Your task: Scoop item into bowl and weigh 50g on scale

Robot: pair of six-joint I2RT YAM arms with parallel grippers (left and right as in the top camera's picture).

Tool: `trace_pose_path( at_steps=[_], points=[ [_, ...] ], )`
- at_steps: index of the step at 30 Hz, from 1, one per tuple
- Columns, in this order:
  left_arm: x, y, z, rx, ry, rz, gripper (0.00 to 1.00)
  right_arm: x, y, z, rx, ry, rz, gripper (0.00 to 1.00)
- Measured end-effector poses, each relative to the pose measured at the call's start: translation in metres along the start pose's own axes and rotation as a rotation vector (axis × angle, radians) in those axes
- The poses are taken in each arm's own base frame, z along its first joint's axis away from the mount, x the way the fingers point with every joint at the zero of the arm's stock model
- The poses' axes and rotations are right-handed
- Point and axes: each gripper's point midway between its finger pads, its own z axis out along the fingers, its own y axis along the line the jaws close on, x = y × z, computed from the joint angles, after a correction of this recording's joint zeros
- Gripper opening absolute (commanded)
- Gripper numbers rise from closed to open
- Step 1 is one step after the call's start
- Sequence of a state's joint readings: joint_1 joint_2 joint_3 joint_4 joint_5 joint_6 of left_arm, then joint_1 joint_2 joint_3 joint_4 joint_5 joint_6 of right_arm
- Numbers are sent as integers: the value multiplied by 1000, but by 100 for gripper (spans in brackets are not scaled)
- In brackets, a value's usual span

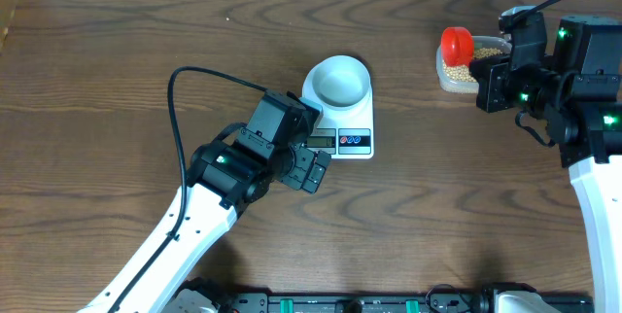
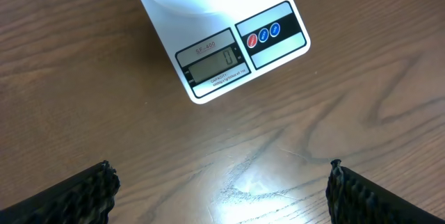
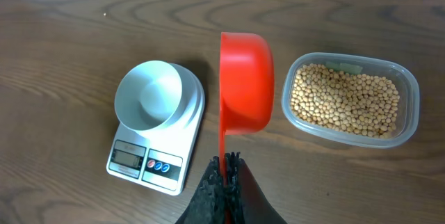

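We find the right gripper [image 3: 224,168] clamped on the handle of the red scoop [image 3: 245,81]. The beans [image 3: 345,100] lie in the clear tub [image 3: 411,92]; the bowl [image 3: 148,97] sits on the scale [image 3: 149,163]. The left gripper [image 2: 221,186] hangs spread wide near the scale.

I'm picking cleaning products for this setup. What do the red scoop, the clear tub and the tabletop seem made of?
The scoop: likely plastic, uniform red with a soft sheen. The tub: apparently clear plastic; the beans show through its wall. The tabletop: dark wood grain, smooth, slightly glossy; solid wood, veneer or laminate cannot be told.
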State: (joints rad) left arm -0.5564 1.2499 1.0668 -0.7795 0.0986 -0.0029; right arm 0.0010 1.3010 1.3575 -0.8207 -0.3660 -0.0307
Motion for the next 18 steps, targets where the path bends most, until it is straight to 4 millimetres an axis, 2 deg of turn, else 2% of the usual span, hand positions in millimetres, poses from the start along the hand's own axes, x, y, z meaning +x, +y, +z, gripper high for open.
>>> trace_pose_path(
  at_steps=[18],
  points=[
    [0, 0, 0, 0, 0, 0, 98, 7, 0, 0, -1, 30, 11, 1]
  ],
)
